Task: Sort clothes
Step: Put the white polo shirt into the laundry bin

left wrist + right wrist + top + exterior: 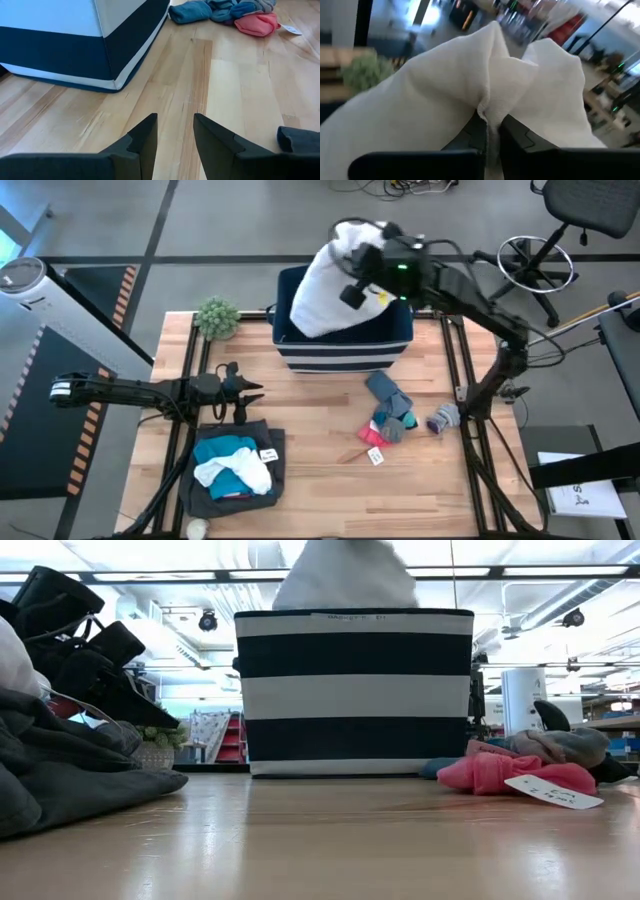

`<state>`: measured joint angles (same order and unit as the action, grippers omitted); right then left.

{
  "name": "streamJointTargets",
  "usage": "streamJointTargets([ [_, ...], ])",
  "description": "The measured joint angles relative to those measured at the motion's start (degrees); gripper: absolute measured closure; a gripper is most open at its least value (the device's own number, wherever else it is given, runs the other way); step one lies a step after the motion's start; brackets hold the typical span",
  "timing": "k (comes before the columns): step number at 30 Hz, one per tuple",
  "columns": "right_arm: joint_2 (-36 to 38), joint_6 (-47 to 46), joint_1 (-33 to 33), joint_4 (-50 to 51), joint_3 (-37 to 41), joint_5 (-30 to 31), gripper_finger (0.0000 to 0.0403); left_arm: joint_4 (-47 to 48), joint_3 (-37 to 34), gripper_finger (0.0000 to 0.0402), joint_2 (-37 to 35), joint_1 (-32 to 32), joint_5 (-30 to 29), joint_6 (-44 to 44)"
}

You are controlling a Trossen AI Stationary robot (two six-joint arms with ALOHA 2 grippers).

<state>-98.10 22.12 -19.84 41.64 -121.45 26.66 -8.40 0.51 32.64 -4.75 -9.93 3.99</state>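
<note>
Viewing from above, the right gripper (368,252) is seen over the navy striped bin (343,350) at the table's far edge, with the large white garment (330,295) pinched in it and draped down into the bin. The left gripper (250,395) is held near the table's left side, just beyond a dark grey garment (205,485) on which teal (225,450) and white (240,473) pieces are piled. Small multicoloured socks (392,415) are scattered on the wood in front of the bin, toward the right.

At table height, the white garment (345,575) is seen rising above the bin's rim (352,612). A pink sock (495,772) with a paper tag (553,791) lies to the right.

In the left wrist view, the left gripper (175,132) is seen with its fingers slightly spread over bare wood, nothing between them.

In the right wrist view, the white fabric (485,85) is clamped between the right gripper's fingers (470,135).
</note>
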Motion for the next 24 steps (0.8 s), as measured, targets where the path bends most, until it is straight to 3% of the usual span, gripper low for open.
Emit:
streamJointTargets([
  [3,-3.29,-2.45,-1.95,4.72,0.04,-3.0,0.0394,0.02,0.0,0.0288,0.0,0.0,0.0,0.0],
  [12,-10.91,-8.15,-7.89,24.36,0.11,-21.69,0.0394,0.02,-0.01,0.0288,0.0,0.0,0.0,-0.22],
  [16,-13.54,-7.01,-11.4,26.7,0.11,-28.53,0.0394,0.04,-0.02,0.0288,0.0,0.0,0.0,-0.24],
  [24,-19.66,-7.18,-17.66,27.12,0.11,-36.49,0.0394,0.1,0.0,0.0287,0.0,0.0,0.0,-0.24],
])
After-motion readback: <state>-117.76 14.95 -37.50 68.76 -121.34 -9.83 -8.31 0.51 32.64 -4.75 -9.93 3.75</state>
